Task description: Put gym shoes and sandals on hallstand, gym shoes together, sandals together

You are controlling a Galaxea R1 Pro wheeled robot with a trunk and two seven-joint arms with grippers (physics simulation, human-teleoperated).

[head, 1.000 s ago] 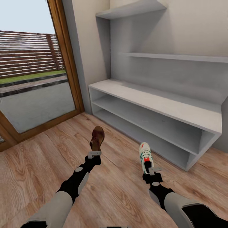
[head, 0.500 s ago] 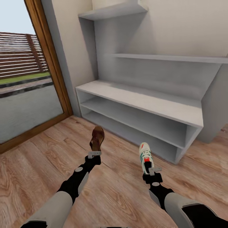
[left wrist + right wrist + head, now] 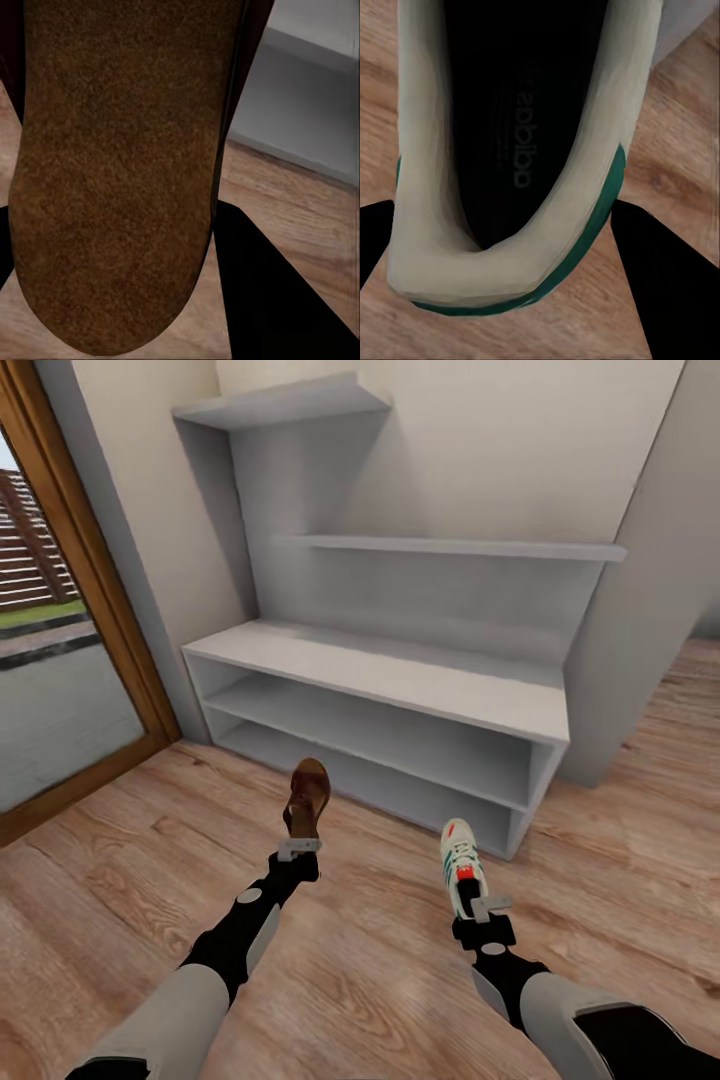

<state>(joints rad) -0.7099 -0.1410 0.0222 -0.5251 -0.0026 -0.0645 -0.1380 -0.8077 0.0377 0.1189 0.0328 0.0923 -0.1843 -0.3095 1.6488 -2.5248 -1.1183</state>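
Note:
My left gripper [image 3: 299, 847] is shut on the heel end of a dark brown sandal [image 3: 307, 796], held above the wood floor and pointing toward the rack. In the left wrist view the sandal's suede-like brown sole [image 3: 120, 172] is close up. My right gripper [image 3: 481, 906] is shut on the heel of a white gym shoe [image 3: 459, 860] with green stripes and a red tongue patch. The right wrist view looks into that shoe's dark opening [image 3: 517, 127]. The pale grey hallstand [image 3: 400, 680] stands straight ahead against the wall, its bench top and two open shelves bare.
A wood-framed glass door [image 3: 70, 650] lies to the left of the rack. A grey wall panel [image 3: 640, 620] juts out at the rack's right end. Open plank floor [image 3: 620, 860] extends to the right and around both arms.
The whole view has swung rightward, so the rack now sits centred and the door has slid toward the left edge. Both grippers keep their shoes in the same pose.

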